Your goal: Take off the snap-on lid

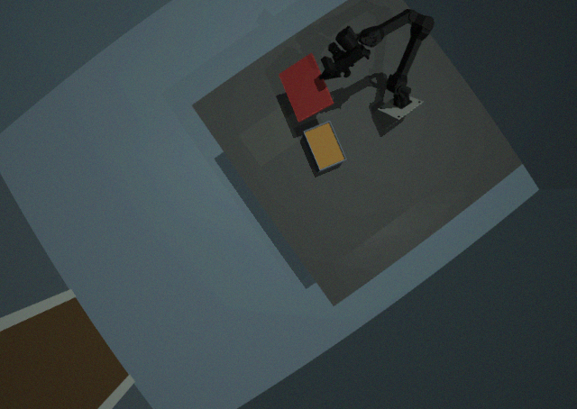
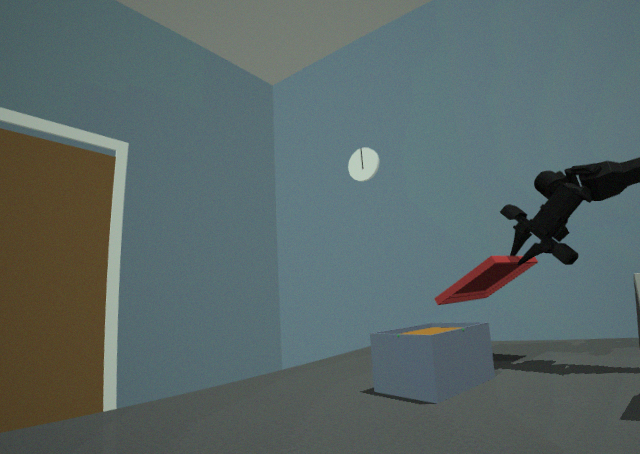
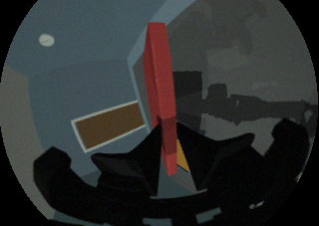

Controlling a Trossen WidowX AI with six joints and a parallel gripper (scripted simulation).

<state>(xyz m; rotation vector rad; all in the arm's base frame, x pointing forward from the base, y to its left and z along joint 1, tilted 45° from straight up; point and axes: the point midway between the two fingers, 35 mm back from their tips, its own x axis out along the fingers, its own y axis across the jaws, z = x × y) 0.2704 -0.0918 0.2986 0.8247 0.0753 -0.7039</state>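
The red lid (image 1: pixel 305 88) (image 2: pixel 467 290) (image 3: pixel 160 82) is off the box and in the air. It is tilted, its hollow underside showing in the exterior view, with its far edge lower than the held edge. My gripper (image 1: pixel 321 77) (image 2: pixel 515 259) (image 3: pixel 167 125) is shut on one edge of the lid. The blue-grey storage box (image 2: pixel 408 362) (image 1: pixel 345 158) stands upright and open on the table (image 1: pixel 396 200) (image 2: pixel 289 413), with an orange-yellow surface (image 1: pixel 325 147) (image 2: pixel 433 331) inside. In the top view the lid is above and left of the box, apart from it.
The arm's pale base plate (image 1: pixel 399 112) stands to the right of the lid and box in the top view. The lid's dark shadow (image 1: pixel 286 111) falls on the table beside the box. The table's left edge lies beyond the box in that view.
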